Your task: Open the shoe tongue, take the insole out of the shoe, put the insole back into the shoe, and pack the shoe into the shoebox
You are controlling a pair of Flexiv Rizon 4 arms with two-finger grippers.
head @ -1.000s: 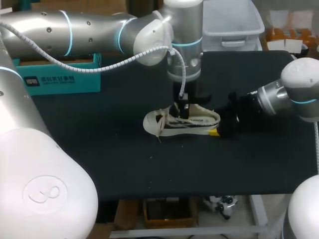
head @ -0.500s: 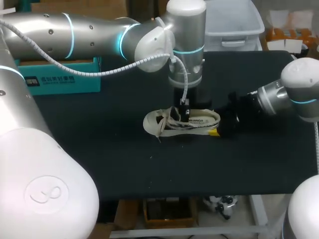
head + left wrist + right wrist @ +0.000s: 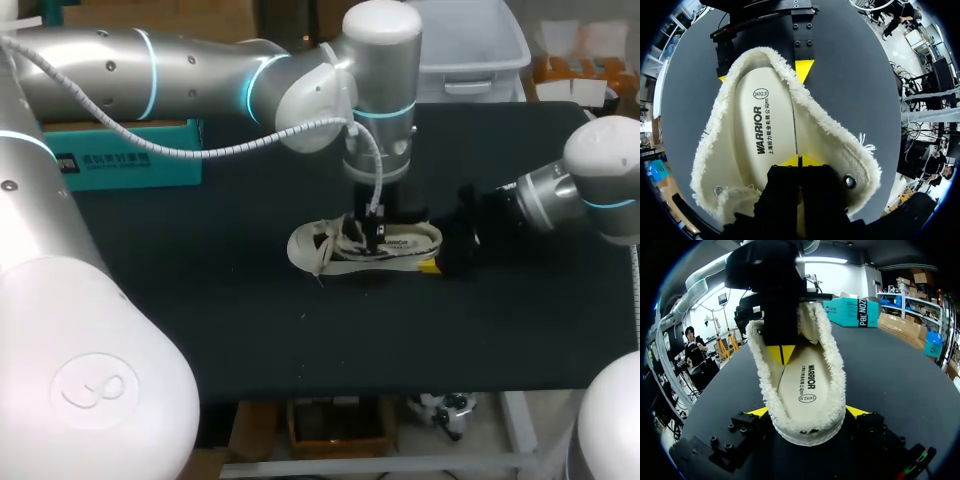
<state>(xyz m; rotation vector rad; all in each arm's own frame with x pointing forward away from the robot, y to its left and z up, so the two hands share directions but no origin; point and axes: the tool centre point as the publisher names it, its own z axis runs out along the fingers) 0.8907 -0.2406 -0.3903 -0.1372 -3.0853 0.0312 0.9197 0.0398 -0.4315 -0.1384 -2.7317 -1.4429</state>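
My right gripper is clenched on the heel of the shoe, which stands on the black table. My left gripper is down inside it, tips pressed together at the edge of the insole; whether they nip it I cannot tell. The shoebox sits well apart from both

Cream against black
We see a cream shoe marked black, its pale insole printed black, on our black table; the box is teal.
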